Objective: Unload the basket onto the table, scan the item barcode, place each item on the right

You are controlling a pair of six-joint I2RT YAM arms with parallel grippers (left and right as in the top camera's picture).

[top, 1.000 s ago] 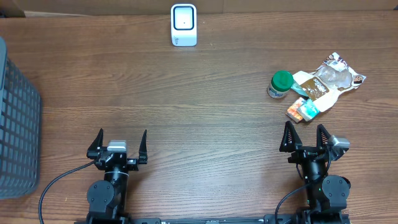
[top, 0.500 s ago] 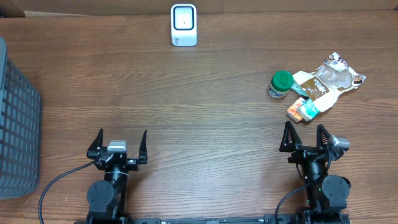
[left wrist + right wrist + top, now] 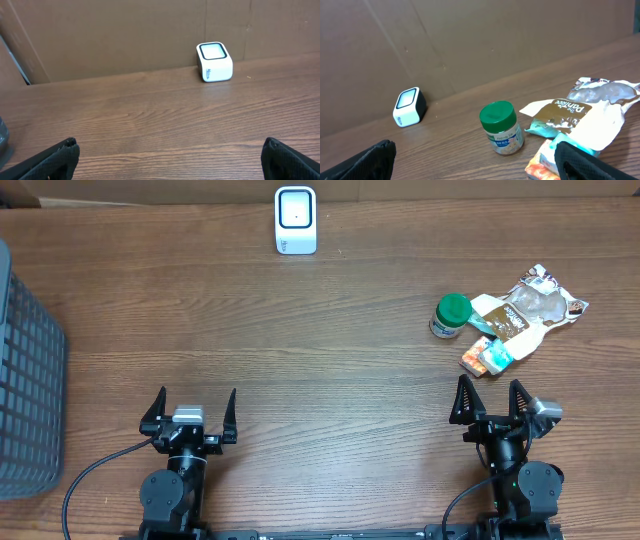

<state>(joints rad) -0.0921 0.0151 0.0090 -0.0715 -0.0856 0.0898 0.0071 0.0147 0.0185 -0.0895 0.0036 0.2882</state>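
The scanner point(image 3: 296, 220) is a small white block with rounded corners and a glossy, dark-rimmed window. It stands at the far edge of the table point(image 3: 330, 380), against a brown cardboard wall point(image 3: 125, 35). The table is dark wood with a long grain running side to side.

The items lie in a cluster on the right. A squat clear jar point(image 3: 451, 316) with a ribbed green lid stands upright. A crinkled brown-and-white pouch point(image 3: 530, 308) lies flat just beside it. Two small packets, one orange and one teal, sit against the pouch's near edge.

A dark grey lattice basket point(image 3: 25, 390) is cut off by the left edge.

The left gripper point(image 3: 197, 394) and the right gripper point(image 3: 489, 382) sit at the near edge, black fingers spread wide, holding nothing. Bare wood stretches between them and the scanner. The packets are near the right gripper, not touching it.
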